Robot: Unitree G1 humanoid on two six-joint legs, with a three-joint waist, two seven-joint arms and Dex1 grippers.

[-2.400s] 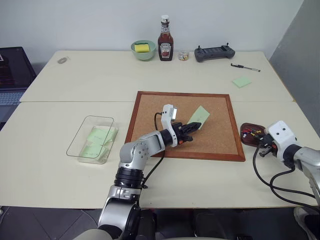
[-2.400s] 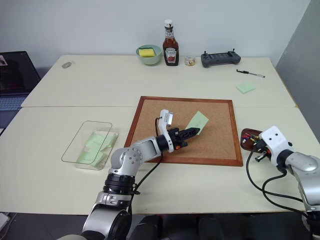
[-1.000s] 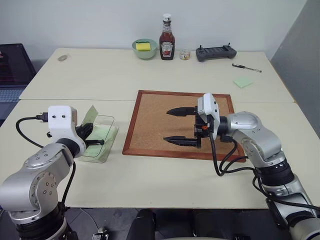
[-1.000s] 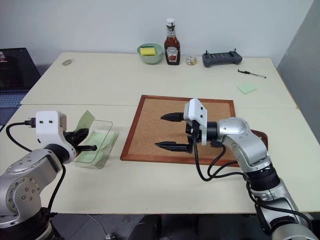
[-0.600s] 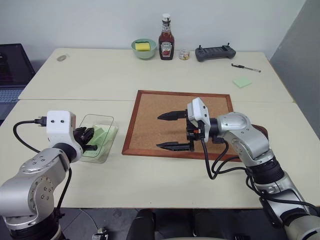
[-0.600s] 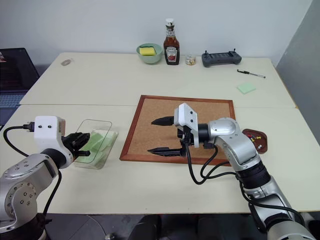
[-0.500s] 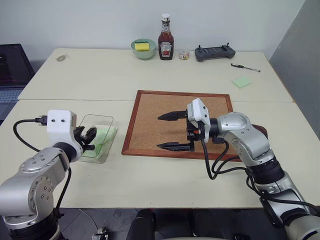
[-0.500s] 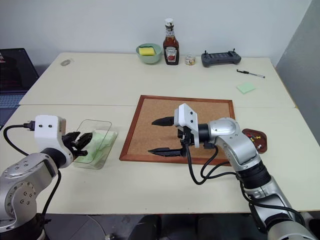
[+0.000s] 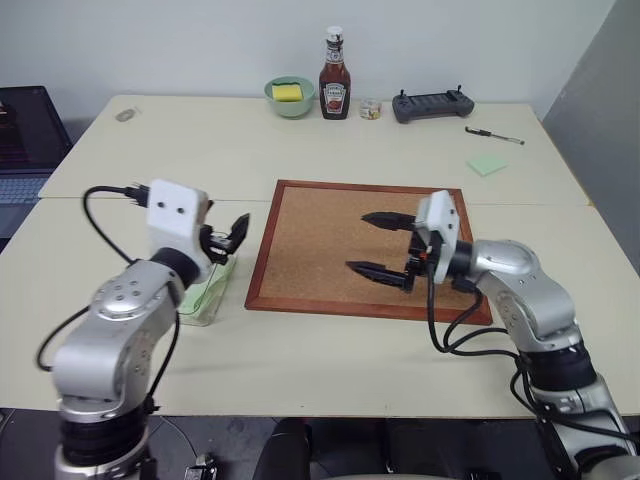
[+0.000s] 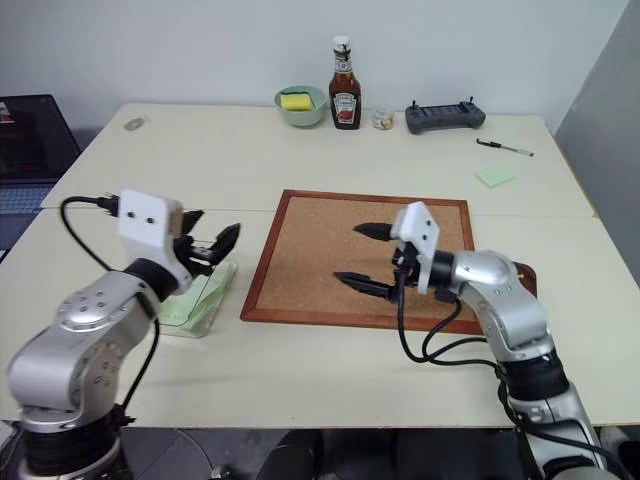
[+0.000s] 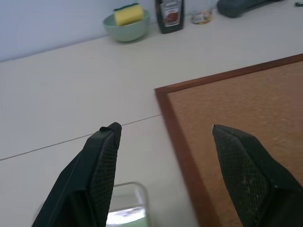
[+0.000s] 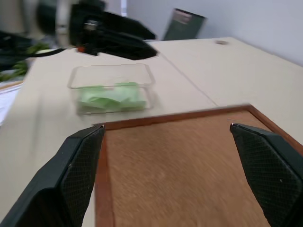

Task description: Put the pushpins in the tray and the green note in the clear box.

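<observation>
The clear box [image 12: 111,87], holding notes, sits left of the corkboard [image 9: 330,240].

Both arms reach forward — left hand [image 9: 232,232] and right hand [image 9: 373,243] spread wide, empty.

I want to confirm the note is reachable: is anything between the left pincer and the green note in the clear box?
Nothing visible does. The left pincer hangs open by the lidless clear box, and the green note lies inside it, uncovered.
</observation>
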